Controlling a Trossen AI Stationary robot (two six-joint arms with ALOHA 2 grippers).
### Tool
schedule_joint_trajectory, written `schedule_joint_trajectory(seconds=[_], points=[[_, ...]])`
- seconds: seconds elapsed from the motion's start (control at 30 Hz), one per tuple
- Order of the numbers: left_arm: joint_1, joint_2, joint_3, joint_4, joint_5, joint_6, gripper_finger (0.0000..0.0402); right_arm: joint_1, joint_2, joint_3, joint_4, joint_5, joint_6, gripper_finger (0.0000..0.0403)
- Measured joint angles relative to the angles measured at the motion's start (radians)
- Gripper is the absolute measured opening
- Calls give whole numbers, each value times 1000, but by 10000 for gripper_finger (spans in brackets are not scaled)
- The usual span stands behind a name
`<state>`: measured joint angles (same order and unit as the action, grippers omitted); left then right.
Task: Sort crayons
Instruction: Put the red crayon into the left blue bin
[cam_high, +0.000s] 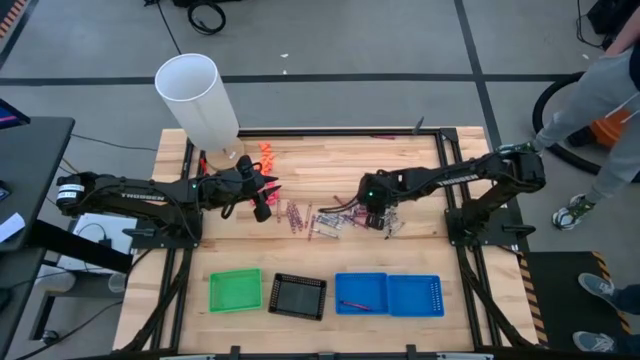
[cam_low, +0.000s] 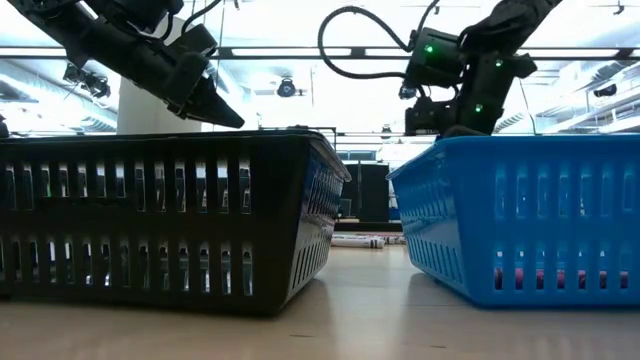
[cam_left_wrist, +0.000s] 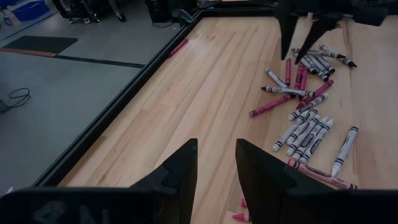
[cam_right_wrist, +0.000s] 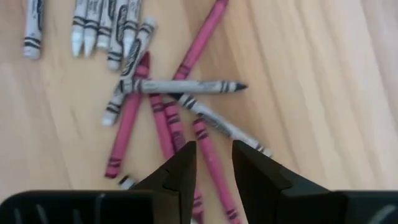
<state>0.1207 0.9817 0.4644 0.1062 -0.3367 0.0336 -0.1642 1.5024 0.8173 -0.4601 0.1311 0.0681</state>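
Observation:
Many thin crayons (cam_high: 322, 220), maroon, pink and silver-grey, lie loose on the wooden table's middle; they also show in the left wrist view as crayons (cam_left_wrist: 305, 109). My right gripper (cam_high: 379, 218) hovers above the right end of the pile and points steeply down. Its fingers stand a little apart with nothing between them, over crossed maroon and grey crayons (cam_right_wrist: 180, 106). My left gripper (cam_high: 264, 208) hangs left of the pile, above the table, open and empty (cam_left_wrist: 216, 168). One red crayon (cam_high: 351, 303) lies in a blue tray (cam_high: 361, 280).
Along the near edge stand a green tray (cam_high: 235, 273), a black tray (cam_high: 297, 281) and two blue trays, the second one (cam_high: 415, 282) at the right. A white tube (cam_high: 198, 98) and orange pieces (cam_high: 268, 153) sit at the far left. A person (cam_high: 605, 90) stands beyond the right edge.

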Motion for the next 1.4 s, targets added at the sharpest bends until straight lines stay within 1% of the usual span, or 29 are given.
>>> schedule_joint_trajectory(seconds=[0.1, 0.23, 0.53, 0.8, 1.0, 1.17, 1.3, 1.4], points=[[0, 0, 0, -10, 0, 5, 118, -19, 0, 0, 19, 0, -42, 113], [0, 0, 0, -40, 0, 36, 118, -16, -2, -10, 28, -2, -46, 113], [0, 0, 0, -46, 0, 148, 118, 14, -53, -105, 134, -2, -83, 113], [0, 0, 0, -45, 0, 168, 118, 11, -108, -144, 244, -102, -150, 113], [0, 0, 0, -27, 0, 145, 118, 11, -96, -144, 220, -166, -174, 113], [0, 0, 0, 4, 0, 133, 118, -10, -81, -145, 166, -128, -195, 113], [0, 0, 0, 6, 0, 112, 118, -47, -81, -145, 120, -120, -178, 113], [0, 0, 0, 6, 0, 112, 118, -68, -74, -168, 124, -121, -177, 113]])
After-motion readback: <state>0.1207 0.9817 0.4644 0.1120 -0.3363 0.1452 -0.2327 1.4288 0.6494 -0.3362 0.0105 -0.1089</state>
